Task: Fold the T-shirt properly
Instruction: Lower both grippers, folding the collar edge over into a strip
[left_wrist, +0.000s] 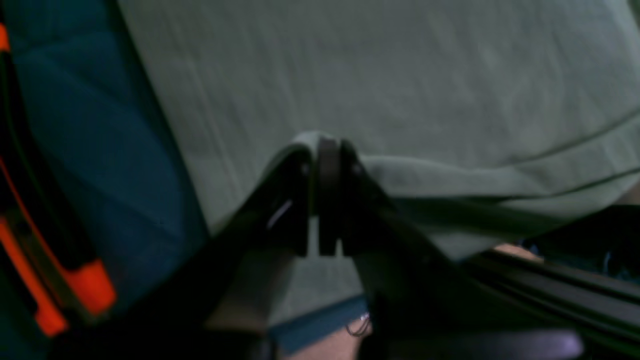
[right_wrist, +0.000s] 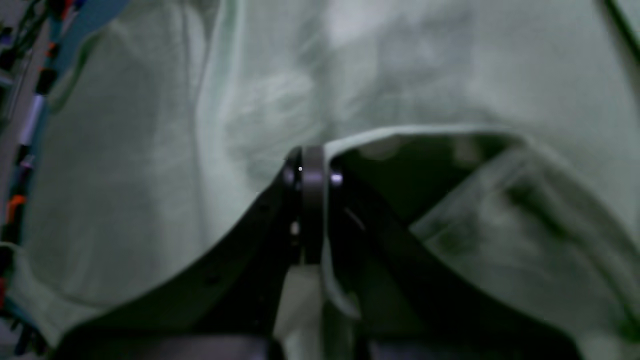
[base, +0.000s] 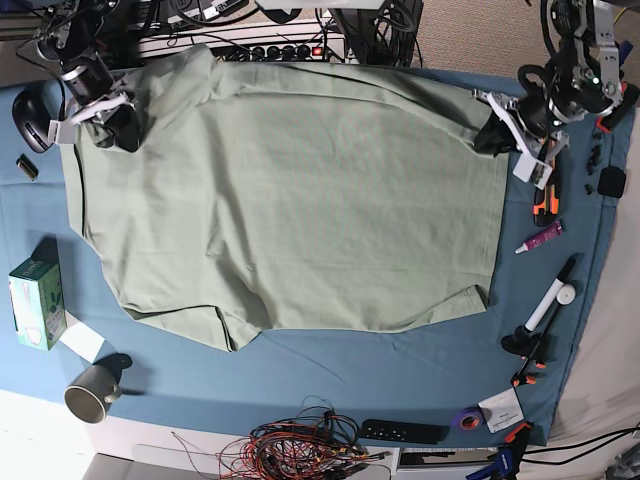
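Base view shows us the T-shirt (base: 290, 190) spread nearly flat on the desk (base: 330, 370), both arms' fingers pinched closed on its far corners, so every fold remains.

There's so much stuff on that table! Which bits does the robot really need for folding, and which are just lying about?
Needed for the job:
T-shirt
left tool, pinching the shirt edge
right tool, pinching the shirt edge

Just lying about:
mug
green box
wire tangle
remote
tape roll
white marker
purple tube
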